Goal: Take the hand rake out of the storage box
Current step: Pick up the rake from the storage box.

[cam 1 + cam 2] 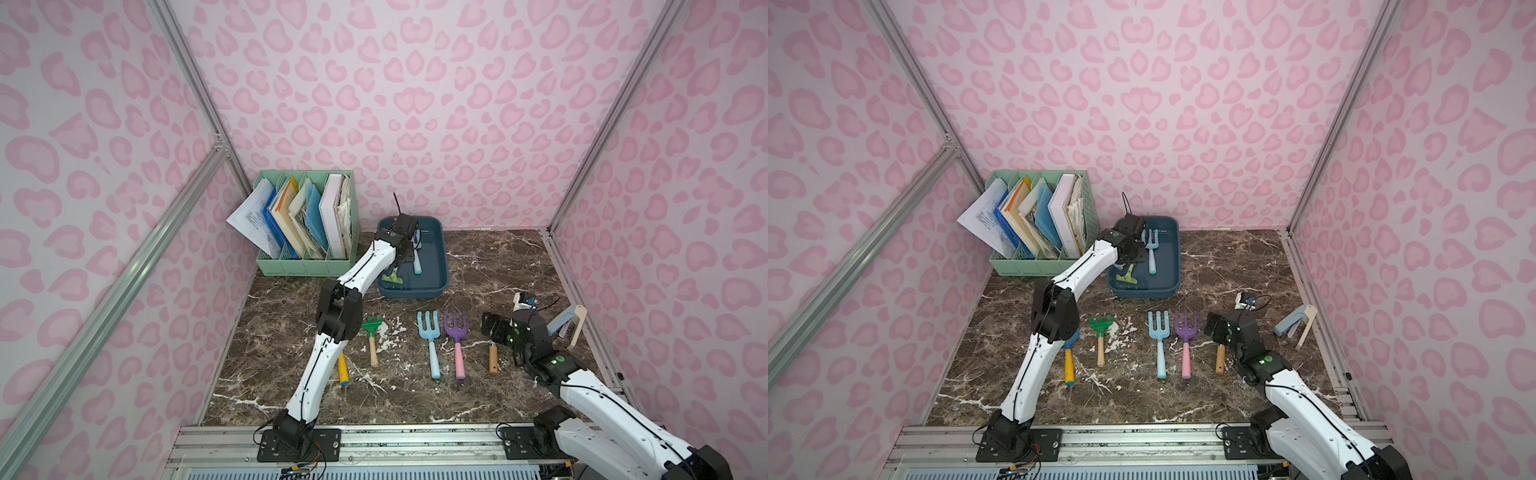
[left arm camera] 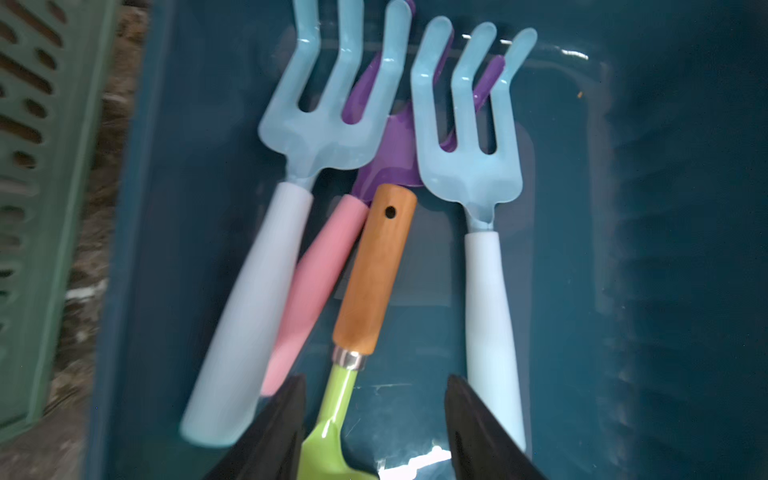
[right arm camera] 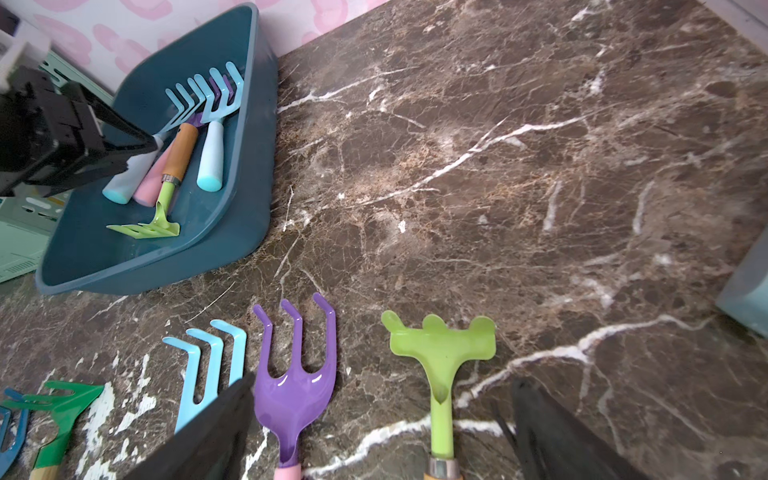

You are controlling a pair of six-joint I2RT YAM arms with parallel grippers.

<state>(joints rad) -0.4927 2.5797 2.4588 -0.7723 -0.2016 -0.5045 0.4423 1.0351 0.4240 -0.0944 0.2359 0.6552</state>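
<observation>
Nothing legible: print on the white sheet (image 1: pixel 249 214) in the green rack (image 1: pixel 303 266) is too small.

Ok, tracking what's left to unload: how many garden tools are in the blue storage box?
4 in the storage box: two light-blue forks side by side, a purple pink-handled fork partly under them, and a lime wooden-handled rake across it. More could hide underneath.

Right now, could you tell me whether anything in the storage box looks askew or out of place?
Yes: in the storage box the green hand rake lies reversed, head opposite the fork tines. Its wooden handle overlaps the purple fork, which is itself tucked under two blue forks.
</observation>
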